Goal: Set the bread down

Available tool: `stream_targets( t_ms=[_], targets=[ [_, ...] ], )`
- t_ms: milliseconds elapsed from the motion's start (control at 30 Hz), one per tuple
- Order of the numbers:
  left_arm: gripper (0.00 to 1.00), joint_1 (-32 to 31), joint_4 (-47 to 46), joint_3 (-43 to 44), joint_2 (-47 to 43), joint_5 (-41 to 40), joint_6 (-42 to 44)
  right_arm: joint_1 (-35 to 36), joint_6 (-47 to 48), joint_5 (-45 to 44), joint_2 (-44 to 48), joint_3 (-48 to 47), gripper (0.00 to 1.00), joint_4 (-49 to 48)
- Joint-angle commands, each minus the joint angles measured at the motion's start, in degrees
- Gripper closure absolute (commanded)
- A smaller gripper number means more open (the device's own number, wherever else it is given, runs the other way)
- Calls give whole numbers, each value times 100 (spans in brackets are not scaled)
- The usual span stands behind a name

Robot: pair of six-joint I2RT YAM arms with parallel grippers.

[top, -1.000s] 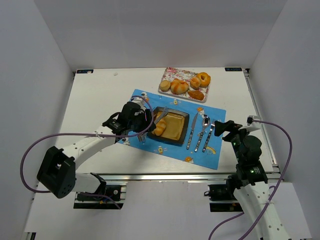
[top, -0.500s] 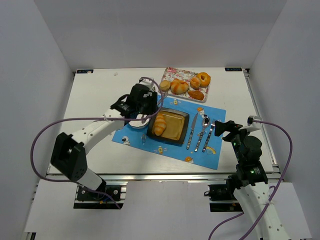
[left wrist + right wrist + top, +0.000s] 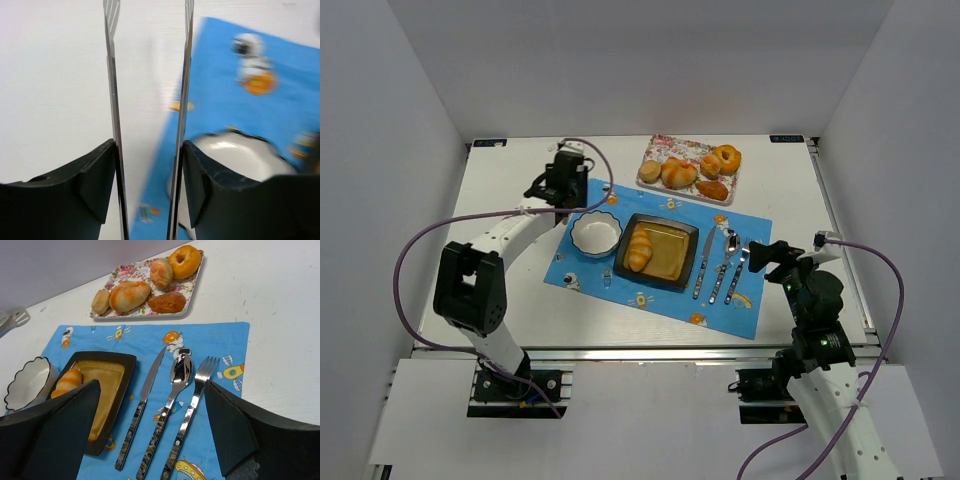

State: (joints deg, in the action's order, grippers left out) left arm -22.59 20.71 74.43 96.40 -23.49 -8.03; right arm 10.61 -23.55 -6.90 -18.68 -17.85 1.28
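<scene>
The bread (image 3: 640,248) lies in the left half of the dark square plate (image 3: 675,262) on the blue placemat; it also shows as bread (image 3: 67,381) behind my right finger. My left gripper (image 3: 564,188) is at the back left, beyond the white bowl (image 3: 595,234), apart from the bread. It is part open, holding metal tongs (image 3: 112,75), whose two blades stand apart with nothing between them over the mat's edge. My right gripper (image 3: 767,255) hangs open and empty to the right of the cutlery (image 3: 180,385).
A flowered tray (image 3: 662,146) with several buns and pastries stands at the back. Knife, spoon and fork lie right of the plate on the placemat (image 3: 745,225). The scalloped bowl (image 3: 235,155) sits just left of the plate.
My left arm has swung from over the plate to the back left with the tongs. The bread stays in the plate, free of the tongs. The right arm has not moved.
</scene>
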Motion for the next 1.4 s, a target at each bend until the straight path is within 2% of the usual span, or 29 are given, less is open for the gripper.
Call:
stream_targets(
  t_ms=[0,100,233,400,633,733,800,833,967,1033,1067,1167,1233,1300,1367],
  targets=[
    [37,456,-1260,-848,-297,-95,1064,11,52,48,-92,36,11,-348],
    [36,755,-1754,-1062,-193,141,1357,11,44,66,-189,36,11,-374],
    [36,1238,-1553,-887,229,441,1225,11,35,118,-294,27,11,-392],
    [35,1555,-1289,-738,757,599,962,20,35,127,-365,36,11,-453],
    [23,1792,-894,-562,1135,775,575,20,35,136,-374,9,11,-409],
    [13,1994,-587,-404,1065,976,294,20,8,127,-347,-8,11,-383],
    [3,2074,-349,-272,794,1117,66,20,-26,101,-356,-52,10,-322],
    [2,2109,-226,-263,653,1135,-13,11,-131,49,-365,-131,11,-208],
    [2,2127,248,-271,-356,943,-776,20,-220,-215,-575,-403,11,213],
    [2,2127,694,-342,-1165,803,-1129,11,-246,-355,-698,-518,11,364],
    [2,2127,959,-351,-1437,497,-1679,20,-281,-391,-821,-605,11,486],
    [2,2127,1716,-675,-2527,327,-2482,11,-361,-541,-962,-711,11,645],
    [2,2127,1962,-1289,-3423,371,-3008,11,-387,-594,-989,-720,11,681],
    [2,2127,1937,-2007,-4247,441,-3239,11,-396,-629,-1015,-712,11,672],
    [2,2127,1762,-2309,-4620,450,-3345,11,-448,-664,-1015,-677,11,672]
  ],
)
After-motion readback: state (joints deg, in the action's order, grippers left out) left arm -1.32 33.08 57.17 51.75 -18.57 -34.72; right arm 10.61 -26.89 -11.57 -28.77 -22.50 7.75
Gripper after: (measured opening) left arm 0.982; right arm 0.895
